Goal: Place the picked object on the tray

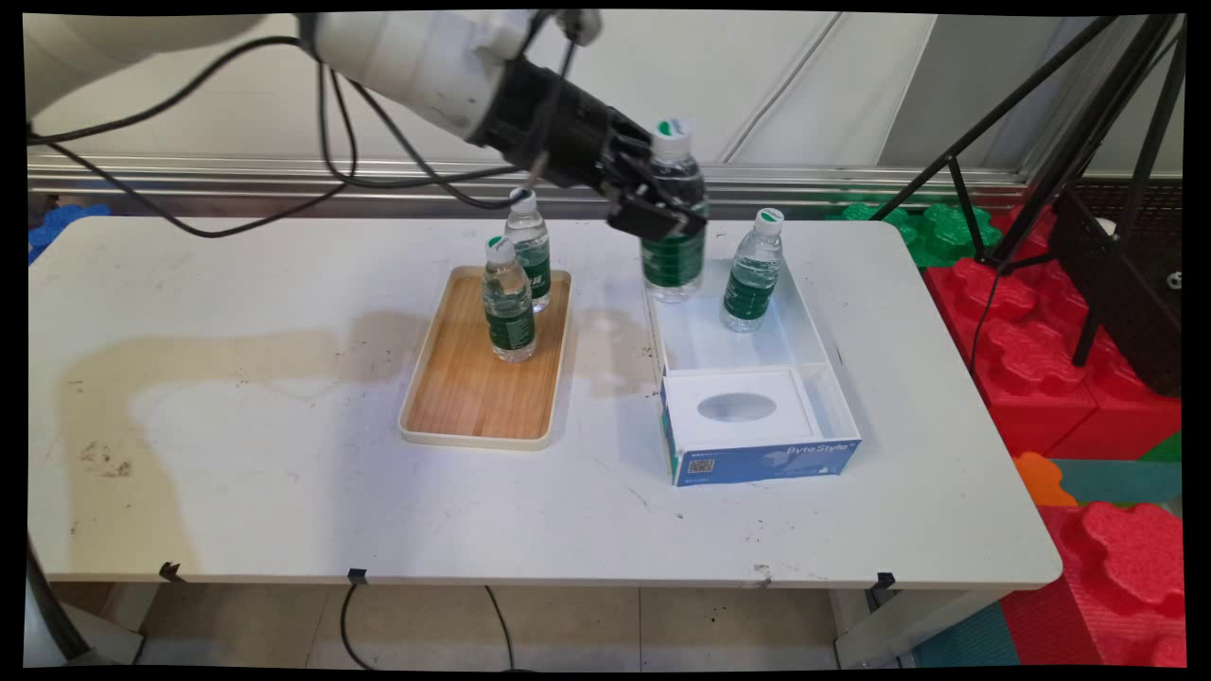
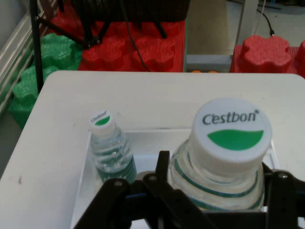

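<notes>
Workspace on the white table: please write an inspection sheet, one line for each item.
Surface: white table, stained and scuffed at its left part.
Job's things: held bottle raised at the rear left corner of the white box; second bottle upright inside the box; two bottles upright on the wooden tray.
Clutter: nothing seen.
Grippers: pincer shut on the held bottle below its cap.
Cables: black cables hang from the arm; one more under the table's front edge.
Surroundings: red and green foam blocks, black tripod, wall behind.
</notes>
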Controlling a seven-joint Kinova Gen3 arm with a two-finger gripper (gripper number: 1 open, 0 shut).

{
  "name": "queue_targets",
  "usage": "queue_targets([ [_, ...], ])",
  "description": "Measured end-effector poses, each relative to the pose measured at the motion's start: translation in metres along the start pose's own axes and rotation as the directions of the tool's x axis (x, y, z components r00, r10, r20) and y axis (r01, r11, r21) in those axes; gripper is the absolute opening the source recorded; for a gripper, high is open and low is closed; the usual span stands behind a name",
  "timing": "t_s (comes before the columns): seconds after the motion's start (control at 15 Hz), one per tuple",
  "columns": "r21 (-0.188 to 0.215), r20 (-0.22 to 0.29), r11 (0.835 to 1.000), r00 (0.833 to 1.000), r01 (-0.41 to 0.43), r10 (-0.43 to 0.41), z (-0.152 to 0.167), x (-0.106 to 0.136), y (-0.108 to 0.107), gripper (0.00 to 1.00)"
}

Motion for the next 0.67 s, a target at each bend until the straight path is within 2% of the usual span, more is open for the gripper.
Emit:
queue_targets([
  [0.4, -0.016, 0.060, 1.000, 0.998, -0.006, 0.007, -0.045, -0.018, 0.002, 0.00],
  [0.67, -0.026, 0.116, 1.000, 0.993, -0.004, 0.007, -0.066, -0.040, 0.003, 0.00],
])
